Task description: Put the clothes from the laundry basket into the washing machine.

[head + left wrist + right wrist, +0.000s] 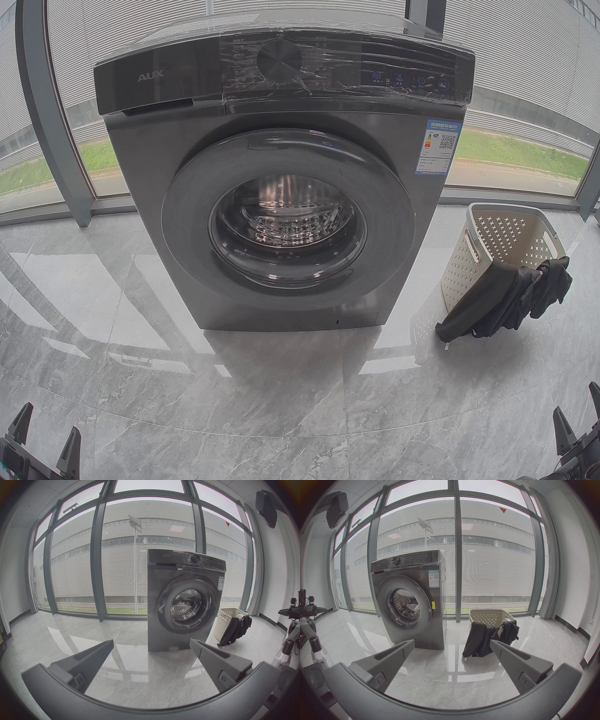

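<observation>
grey front-loading washing machine (284, 119) stands on glossy grey tile floor (250, 400) before tall windows (525, 94). its round glass door (287, 228) is shut, drum visible through it. cream perforated laundry basket (500, 237) sits on the floor just right of the machine. dark clothes (506, 300) hang over the basket's near rim and down its outer wall, lower end touching the floor.

clothes lie well apart from both grippers, nearer the right one, ahead of it. right gripper (575, 403) is low at the near right, fingers spread wide, nothing between them, pointing forward toward basket and machine. left gripper (49, 425) is low at the near left, fingers likewise spread and empty, facing the machine front.
</observation>
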Controlling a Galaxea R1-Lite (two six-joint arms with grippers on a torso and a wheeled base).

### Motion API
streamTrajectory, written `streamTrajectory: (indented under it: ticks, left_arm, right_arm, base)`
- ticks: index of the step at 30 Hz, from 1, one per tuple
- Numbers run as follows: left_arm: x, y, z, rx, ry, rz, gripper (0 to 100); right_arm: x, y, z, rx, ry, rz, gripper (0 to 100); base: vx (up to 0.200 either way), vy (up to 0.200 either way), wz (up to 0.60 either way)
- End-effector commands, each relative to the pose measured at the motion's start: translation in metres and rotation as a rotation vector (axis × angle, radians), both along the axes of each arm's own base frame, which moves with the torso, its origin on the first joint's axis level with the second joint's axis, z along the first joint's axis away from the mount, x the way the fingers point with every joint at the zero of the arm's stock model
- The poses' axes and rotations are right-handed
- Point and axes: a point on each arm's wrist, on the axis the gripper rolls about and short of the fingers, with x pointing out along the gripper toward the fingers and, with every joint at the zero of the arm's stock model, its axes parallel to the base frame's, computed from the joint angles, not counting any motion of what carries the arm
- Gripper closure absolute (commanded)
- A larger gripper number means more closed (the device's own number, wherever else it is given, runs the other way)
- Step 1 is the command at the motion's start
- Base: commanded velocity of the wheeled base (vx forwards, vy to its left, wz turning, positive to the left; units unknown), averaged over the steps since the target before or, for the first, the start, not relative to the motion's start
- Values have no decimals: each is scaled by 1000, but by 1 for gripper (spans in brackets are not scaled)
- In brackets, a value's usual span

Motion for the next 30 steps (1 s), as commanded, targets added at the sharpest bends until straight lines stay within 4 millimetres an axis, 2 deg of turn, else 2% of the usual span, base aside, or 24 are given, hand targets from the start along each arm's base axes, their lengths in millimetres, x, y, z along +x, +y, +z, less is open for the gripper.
streamTrajectory:
  ticks: [1, 12, 24, 30]
  left_arm:
    - [0, 0, -5, -2, 1, -1, 0]
    - [0, 0, -5, 3, 1, -1, 0]
    - [0, 0, -5, 4, 0, -1, 0]
    - [0, 0, -5, 3, 1, -2, 0]
  right_arm:
    - [1, 0, -5, 0, 16, 0, 0]
    - [1, 0, -5, 0, 16, 0, 0]
    - [1, 0, -5, 0, 16, 0, 0]
    - [1, 0, -5, 0, 16, 0, 0]
  base:
    - [200, 0, 0]
    - [200, 0, 0]
    - [0, 0, 0]
    - [0, -200, 0]
